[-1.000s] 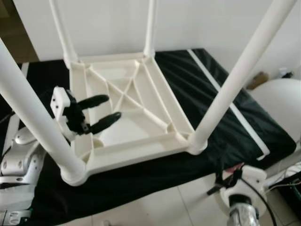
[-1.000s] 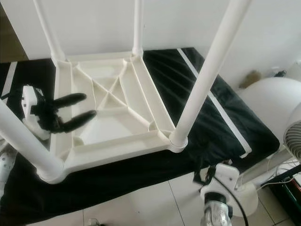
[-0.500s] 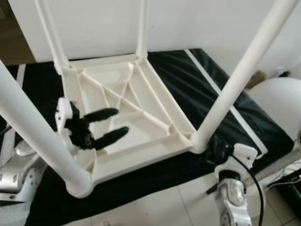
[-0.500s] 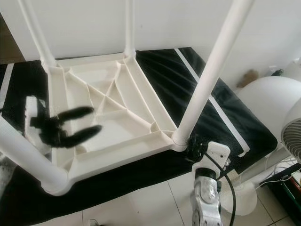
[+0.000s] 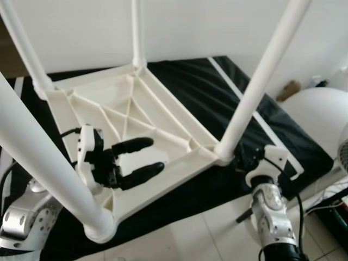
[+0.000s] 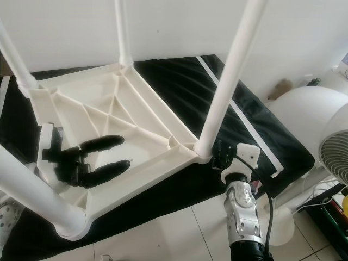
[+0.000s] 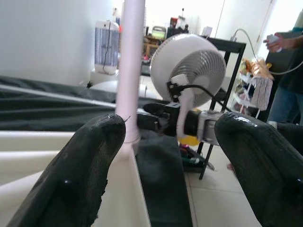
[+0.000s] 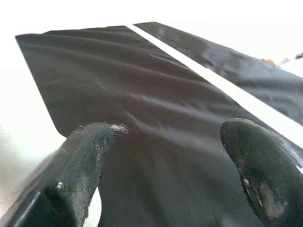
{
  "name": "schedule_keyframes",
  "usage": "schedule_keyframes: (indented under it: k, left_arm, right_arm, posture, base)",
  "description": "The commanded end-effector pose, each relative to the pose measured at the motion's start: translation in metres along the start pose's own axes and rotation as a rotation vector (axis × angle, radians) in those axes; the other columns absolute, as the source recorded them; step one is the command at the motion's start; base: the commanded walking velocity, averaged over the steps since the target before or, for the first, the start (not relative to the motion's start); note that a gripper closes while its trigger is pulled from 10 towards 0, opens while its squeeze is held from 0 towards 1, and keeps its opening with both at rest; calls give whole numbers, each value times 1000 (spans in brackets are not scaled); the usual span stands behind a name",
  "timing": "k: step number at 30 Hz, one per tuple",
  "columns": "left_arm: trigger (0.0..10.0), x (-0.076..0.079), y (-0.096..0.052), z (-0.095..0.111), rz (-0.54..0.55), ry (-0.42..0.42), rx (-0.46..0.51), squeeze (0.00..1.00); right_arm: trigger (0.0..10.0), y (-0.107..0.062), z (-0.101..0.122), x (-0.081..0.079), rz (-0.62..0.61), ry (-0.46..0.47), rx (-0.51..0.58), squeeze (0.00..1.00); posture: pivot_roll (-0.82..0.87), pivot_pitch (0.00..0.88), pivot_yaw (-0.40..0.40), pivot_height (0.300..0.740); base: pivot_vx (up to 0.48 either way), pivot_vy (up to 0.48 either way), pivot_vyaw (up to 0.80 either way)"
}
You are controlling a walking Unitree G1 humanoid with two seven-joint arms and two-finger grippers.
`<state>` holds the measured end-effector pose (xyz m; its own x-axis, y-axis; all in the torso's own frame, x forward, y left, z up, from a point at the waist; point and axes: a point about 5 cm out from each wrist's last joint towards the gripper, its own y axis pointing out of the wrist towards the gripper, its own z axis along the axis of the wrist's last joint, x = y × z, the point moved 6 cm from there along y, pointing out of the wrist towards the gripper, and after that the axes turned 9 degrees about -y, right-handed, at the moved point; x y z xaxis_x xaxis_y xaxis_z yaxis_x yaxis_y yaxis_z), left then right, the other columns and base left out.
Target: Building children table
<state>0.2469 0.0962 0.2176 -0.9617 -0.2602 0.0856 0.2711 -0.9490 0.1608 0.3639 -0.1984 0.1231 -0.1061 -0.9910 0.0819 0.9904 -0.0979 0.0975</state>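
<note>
Here, lying upside down on the black cloth (image 5: 196, 92), white table (image 5: 125, 117) pointing its legs upward; left gripper (image 5: 145, 159) hovering spread wide above the ribbed underside; right gripper (image 6: 218, 156) sitting beside the near right leg (image 6: 225, 81), fingers parted, grasping nothing

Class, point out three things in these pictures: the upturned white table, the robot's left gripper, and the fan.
table (image 5: 163, 128), left eye view, on a rib of its underside.
left gripper (image 5: 157, 154), left eye view, midway between its fingertips.
fan (image 7: 189, 64), left wrist view, on its round grille.
</note>
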Motion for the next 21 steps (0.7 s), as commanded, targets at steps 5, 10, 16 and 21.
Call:
schedule_keyframes:
  k: [5,10,16,21]
  left_arm:
    - [10000,6,2,5,0,-5,21,0]
    - [10000,12,13,8,-7,-12,57,0]
    - [10000,8,13,8,28,-5,66,0]
    - [10000,-19,-8,9,159,42,14,0]
  right_arm:
    - [10000,23,1,-15,51,16,-23,0]
    - [10000,36,7,-34,111,9,-9,0]
    - [10000,37,9,-14,39,11,3,0]
    - [10000,26,11,21,-87,-6,45,0]
  posture:
    - [38,54,-31,740]
    - [43,60,-29,740]
    - [47,65,-33,740]
    - [46,74,-34,740]
  base:
    - [0,0,0]
    - [0,0,0]
    - [0,0,0]
    - [0,0,0]
